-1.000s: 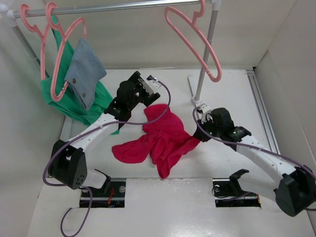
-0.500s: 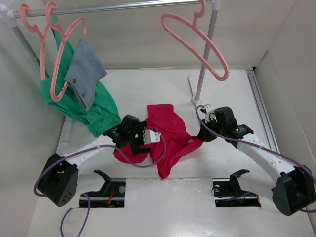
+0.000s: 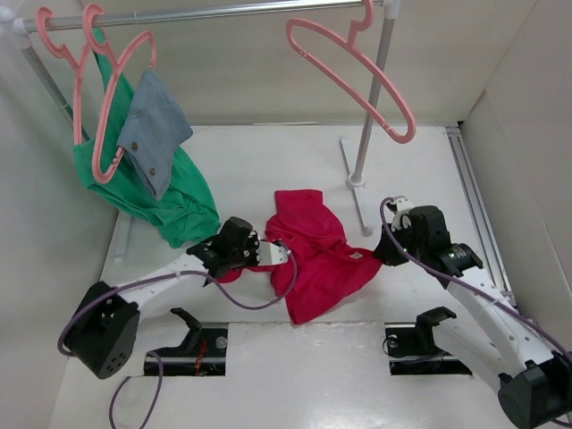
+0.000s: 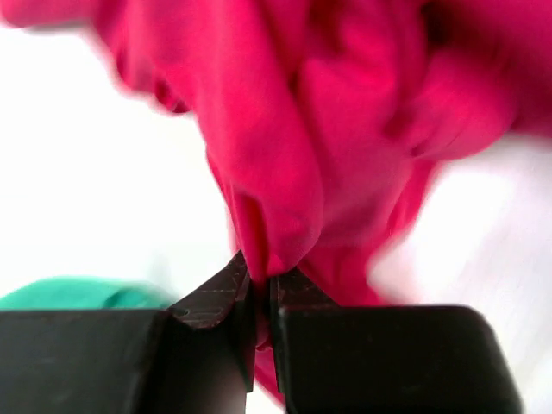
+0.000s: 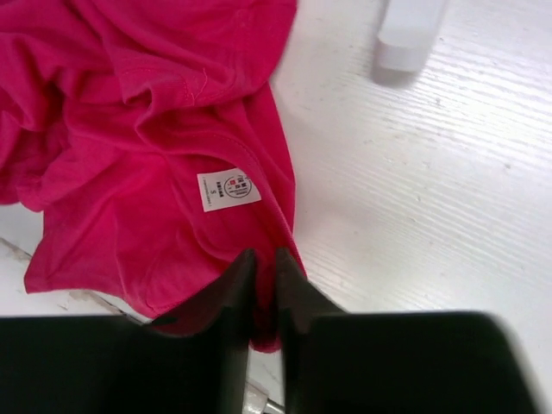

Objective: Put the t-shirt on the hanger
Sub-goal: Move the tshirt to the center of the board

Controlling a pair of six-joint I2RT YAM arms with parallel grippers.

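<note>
The crimson t-shirt (image 3: 313,255) lies crumpled on the white table, and its white neck label (image 5: 228,188) faces up near the right edge. My left gripper (image 3: 250,262) is at the shirt's left edge. In the left wrist view that gripper (image 4: 261,280) is shut on a fold of the red fabric (image 4: 345,129). My right gripper (image 3: 386,250) is at the shirt's right edge. Its jaws (image 5: 266,259) stand a narrow gap apart, with the shirt's hem (image 5: 129,172) lying in the gap. The empty pink hanger (image 3: 357,76) hangs tilted on the rail above.
The metal rail (image 3: 223,13) runs across the back, and its post (image 3: 371,98) and white foot (image 5: 410,34) stand just behind the shirt. At far left, pink hangers (image 3: 98,89) carry a green garment (image 3: 161,192) and a grey-blue one (image 3: 154,125). Walls close in on both sides.
My left gripper came down from behind the shirt to its left edge and shut on the fabric. The right gripper drew the shirt's edge rightward and its jaws parted slightly. The hanger swung.
</note>
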